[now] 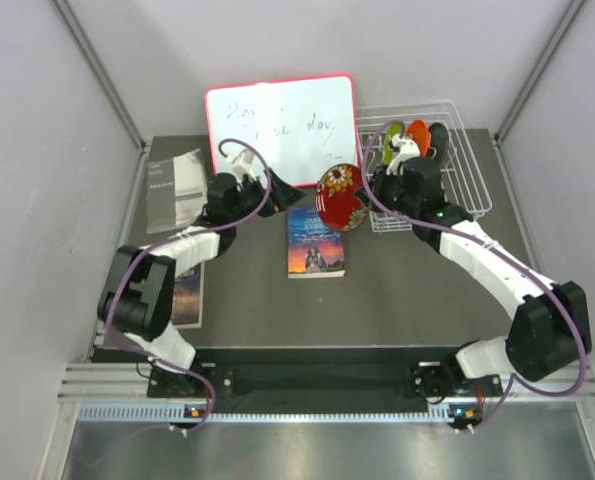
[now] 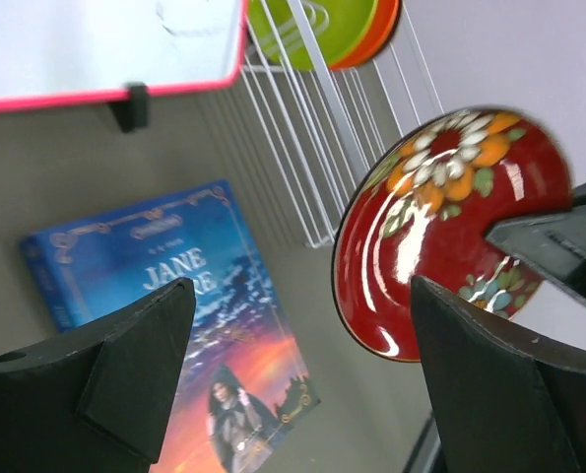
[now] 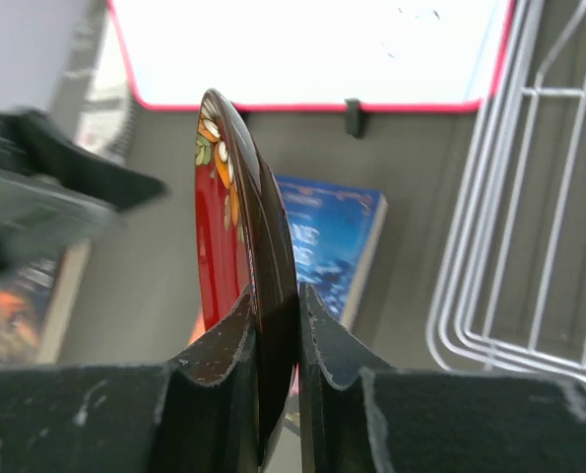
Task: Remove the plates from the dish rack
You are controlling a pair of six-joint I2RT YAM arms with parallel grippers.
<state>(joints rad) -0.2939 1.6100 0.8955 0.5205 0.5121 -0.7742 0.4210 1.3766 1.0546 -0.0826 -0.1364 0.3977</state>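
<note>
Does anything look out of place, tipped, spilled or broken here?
Nothing stands out. The red plate is outside the rack, but the right pincer grips its rim, holding it on edge. The green plate, orange plate and dark plate stand in the rack. No spill or damage shows.

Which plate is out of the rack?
The dark red flowery plate: the right gripper pinches its rim between its jaws, outside the dish rack. The lime green plate, orange plate and dark plate stand inside it.
</note>
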